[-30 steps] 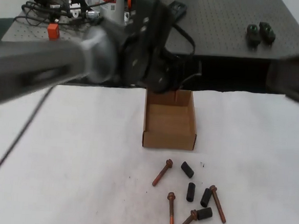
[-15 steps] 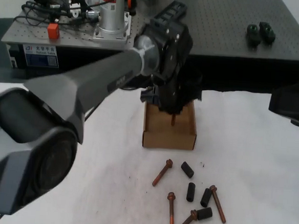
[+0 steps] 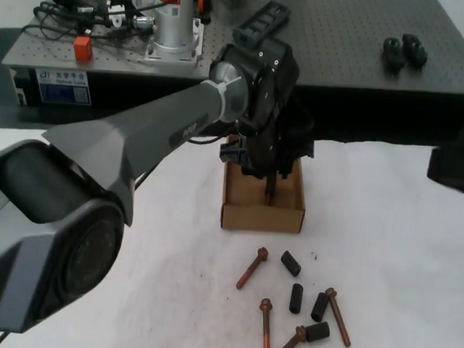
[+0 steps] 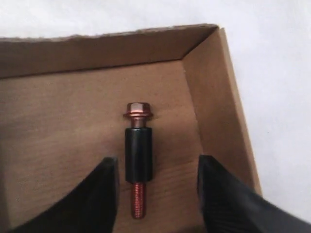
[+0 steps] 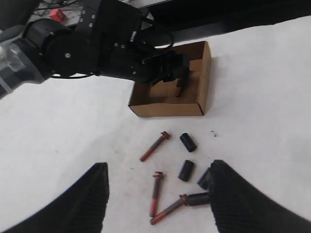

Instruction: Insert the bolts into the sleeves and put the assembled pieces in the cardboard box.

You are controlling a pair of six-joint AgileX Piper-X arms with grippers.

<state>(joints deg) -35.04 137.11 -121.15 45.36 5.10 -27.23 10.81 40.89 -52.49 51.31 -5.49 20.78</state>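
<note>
Releasing an assembled piece [image 4: 138, 155] into the cardboard box [image 4: 214, 97]

The step in hand looks like the drop-off. To finish it well, the left tool [image 4: 156, 170] should rise straight up with its fingers kept spread, so that neither one catches the sleeve or knocks the box wall at the piece's 3 o'clock in the left wrist view. Closing or swinging sideways this low could drag the piece or shift the light box.

The left tool is released: its fingers stand wide apart on either side of the piece, with a gap on each side, and grip nothing. The piece, a copper-coloured bolt pushed through a black sleeve, is inside the box, away from the corners.

The right tool [image 5: 158, 170] is also spread wide and empty, hanging over the table [image 3: 94, 212] above the loose parts. In the high view these bolts [image 3: 251, 268] and sleeves [image 3: 296, 298] lie at 6 o'clock of the box, apart from it, so more pairs probably remain to be joined.
</note>
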